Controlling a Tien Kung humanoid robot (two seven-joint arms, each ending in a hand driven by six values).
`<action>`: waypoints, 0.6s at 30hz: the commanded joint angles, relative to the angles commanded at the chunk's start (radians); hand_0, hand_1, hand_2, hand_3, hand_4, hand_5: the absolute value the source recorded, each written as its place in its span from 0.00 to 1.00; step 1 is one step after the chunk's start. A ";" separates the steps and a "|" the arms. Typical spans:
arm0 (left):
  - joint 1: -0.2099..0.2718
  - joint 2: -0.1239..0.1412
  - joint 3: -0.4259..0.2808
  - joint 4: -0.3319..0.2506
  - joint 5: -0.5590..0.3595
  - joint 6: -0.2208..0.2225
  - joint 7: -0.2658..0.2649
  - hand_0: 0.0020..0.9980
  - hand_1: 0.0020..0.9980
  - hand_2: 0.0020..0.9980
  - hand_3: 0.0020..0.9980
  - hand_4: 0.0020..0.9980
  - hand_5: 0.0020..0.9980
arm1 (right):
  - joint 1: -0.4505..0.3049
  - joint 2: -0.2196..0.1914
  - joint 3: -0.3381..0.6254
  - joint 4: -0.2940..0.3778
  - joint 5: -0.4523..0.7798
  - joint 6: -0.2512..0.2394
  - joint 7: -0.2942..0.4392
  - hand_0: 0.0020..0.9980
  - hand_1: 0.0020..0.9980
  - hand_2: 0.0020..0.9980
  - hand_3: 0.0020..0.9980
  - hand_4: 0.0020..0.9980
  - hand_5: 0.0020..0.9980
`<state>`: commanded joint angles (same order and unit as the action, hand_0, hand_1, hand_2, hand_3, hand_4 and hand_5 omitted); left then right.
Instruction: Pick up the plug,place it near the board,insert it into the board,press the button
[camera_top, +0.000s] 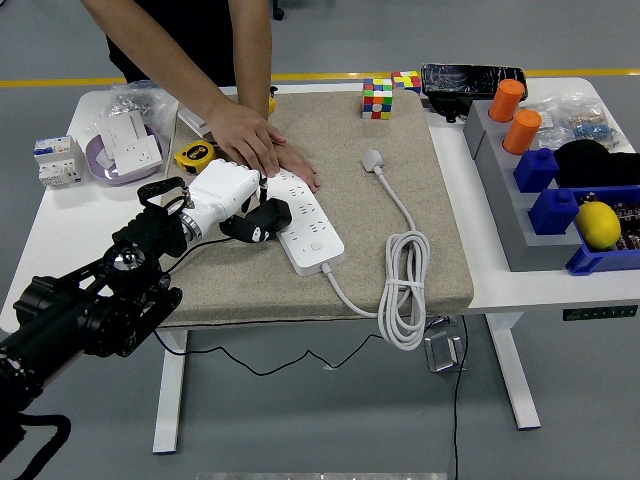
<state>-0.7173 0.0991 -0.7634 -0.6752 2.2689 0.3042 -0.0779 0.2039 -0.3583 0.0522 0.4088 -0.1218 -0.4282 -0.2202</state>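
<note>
In the head view, the robot's left hand reaches in from eight o'clock and rests at the near-left edge of the white power strip, which lies slantwise on the beige mat covering the middle of the bench. Its black-tipped fingers are curled down against the strip's side and close around a black plug with a black cable; by my reading they are bearing on the strip's end, perhaps feeling for a socket, though the contact itself cannot be made out. A person's hand, coming from twelve o'clock, lies flat on the strip's far end, most likely to pin it so it does not slide under the robot's push. The strip's own white plug lies loose on the mat at two o'clock from the strip, well apart from it, its white cable trailing down to a coil near the mat's front edge and looping back into the strip. The black plug is still in the left hand, and inserting it looks unfinished. The right arm is not visible.
</note>
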 joint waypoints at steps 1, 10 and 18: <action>-0.002 -0.001 -0.002 0.005 0.000 0.000 0.000 0.38 0.30 0.28 0.33 0.58 0.25 | 0.000 0.000 0.000 0.000 0.000 0.000 0.000 1.00 0.94 0.89 0.90 1.00 1.00; -0.009 0.003 -0.006 0.026 0.000 0.000 0.002 0.38 0.30 0.28 0.33 0.58 0.26 | 0.000 0.000 -0.001 0.000 0.000 0.001 0.001 1.00 0.94 0.89 0.90 1.00 1.00; -0.011 0.002 0.002 0.024 0.000 -0.006 0.003 0.38 0.30 0.28 0.33 0.58 0.26 | 0.003 0.000 -0.003 0.000 0.003 0.000 0.003 1.00 0.94 0.89 0.90 1.00 1.00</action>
<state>-0.7285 0.1014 -0.7615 -0.6514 2.2689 0.2977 -0.0751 0.2072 -0.3582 0.0493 0.4092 -0.1192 -0.4278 -0.2173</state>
